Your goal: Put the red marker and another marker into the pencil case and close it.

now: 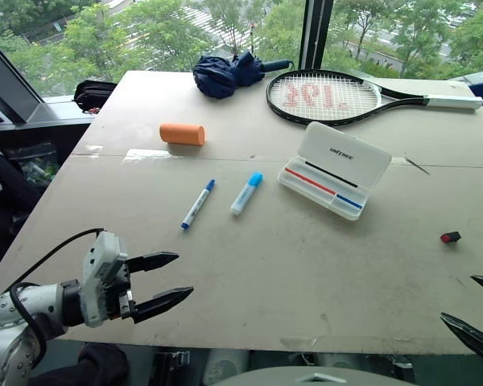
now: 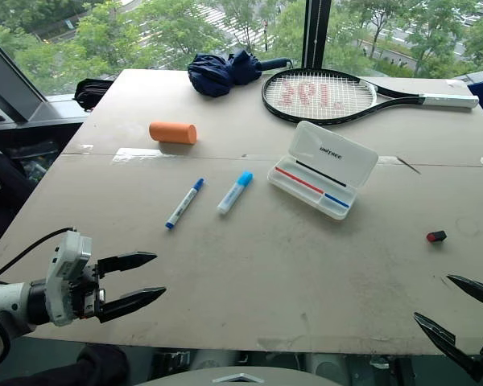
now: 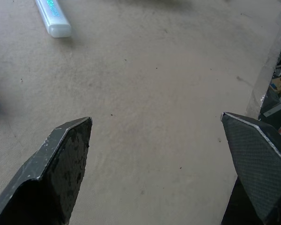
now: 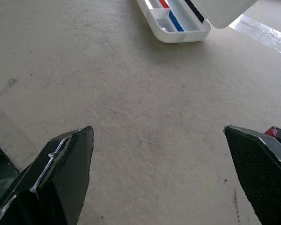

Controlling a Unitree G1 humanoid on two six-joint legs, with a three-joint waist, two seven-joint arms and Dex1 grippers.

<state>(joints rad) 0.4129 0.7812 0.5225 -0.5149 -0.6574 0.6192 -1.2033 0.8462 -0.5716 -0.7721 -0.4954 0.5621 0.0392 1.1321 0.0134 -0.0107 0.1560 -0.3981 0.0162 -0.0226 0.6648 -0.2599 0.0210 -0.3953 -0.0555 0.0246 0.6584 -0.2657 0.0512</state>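
The white pencil case (image 1: pixel 344 151) lies open right of the table's middle, lid tilted back. In its tray, a slim red stick (image 1: pixel 310 181), apparently the red marker, and a shorter blue piece (image 1: pixel 348 201) lie end to end beside a thin black one. Two markers rest on the table to its left: a thin blue-capped one (image 1: pixel 197 204) and a thicker white one with a light-blue cap (image 1: pixel 246 193). My left gripper (image 1: pixel 183 275) hovers open and empty at the near left edge. At the near right corner my right gripper (image 1: pixel 459 297) is open and empty too.
An orange cylinder (image 1: pixel 182 133) lies at mid-left. At the far edge are a folded navy umbrella (image 1: pixel 225 74) and a tennis racket (image 1: pixel 330 96). A small red-and-black object (image 1: pixel 450 237) sits at the right. A taped seam (image 1: pixel 145 154) crosses the table.
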